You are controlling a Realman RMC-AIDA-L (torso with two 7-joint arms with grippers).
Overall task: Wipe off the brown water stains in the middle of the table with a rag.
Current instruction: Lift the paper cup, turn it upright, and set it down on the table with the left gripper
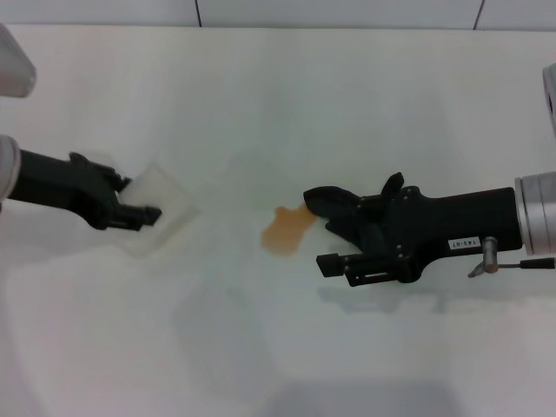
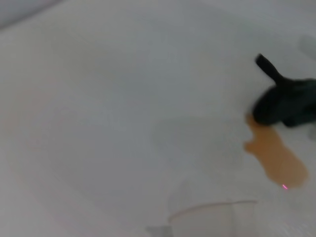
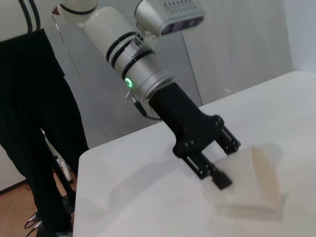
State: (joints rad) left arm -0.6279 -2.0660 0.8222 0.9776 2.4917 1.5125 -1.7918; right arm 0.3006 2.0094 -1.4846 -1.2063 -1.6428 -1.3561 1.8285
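The brown water stains (image 1: 287, 231) lie mid-table (image 1: 278, 104), their right edge touching the black rag (image 1: 334, 204), by the open right gripper (image 1: 323, 228), while well to the left the left gripper (image 1: 139, 201) grips a clear plastic cup (image 1: 161, 208) lying on its side.
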